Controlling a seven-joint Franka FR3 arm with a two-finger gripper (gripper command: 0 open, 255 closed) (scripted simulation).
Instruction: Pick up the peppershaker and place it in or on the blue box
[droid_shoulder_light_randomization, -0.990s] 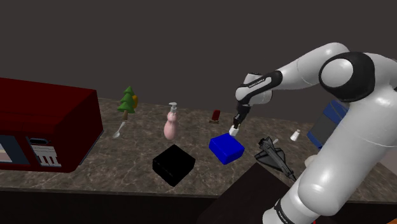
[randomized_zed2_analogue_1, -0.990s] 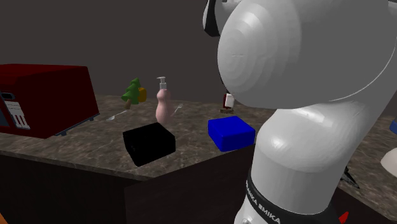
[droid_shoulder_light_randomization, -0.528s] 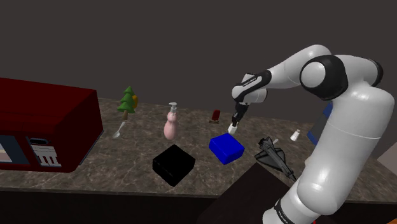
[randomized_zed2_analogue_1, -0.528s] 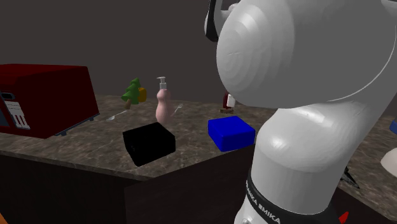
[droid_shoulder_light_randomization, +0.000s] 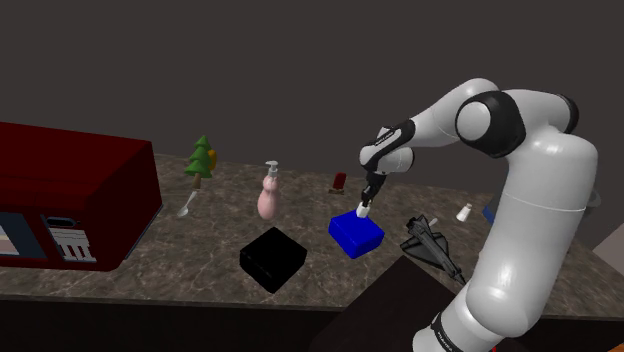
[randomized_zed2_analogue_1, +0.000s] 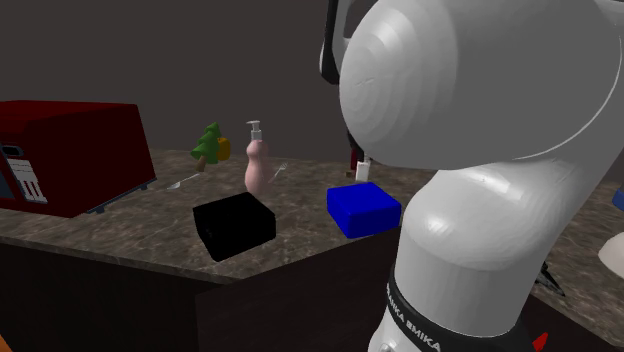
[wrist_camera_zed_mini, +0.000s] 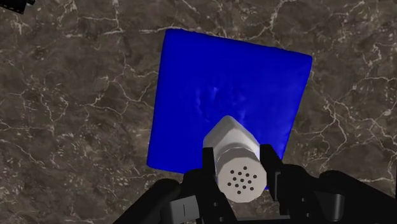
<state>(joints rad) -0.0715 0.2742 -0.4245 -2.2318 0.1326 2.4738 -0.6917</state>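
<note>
- Gripper: I read it clamped on the white pepper shaker.
- Shaker: hangs over the blue box.
- Box: midway between the worktop's front and back edges.

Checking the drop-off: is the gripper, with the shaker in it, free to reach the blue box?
Probably yes. The gripper holds the white shaker over the blue box with nothing between them; the black box and pink dispenser sit well aside.

White pepper shaker with a perforated cap, clasped in the tool, over the flat blue box.
</note>
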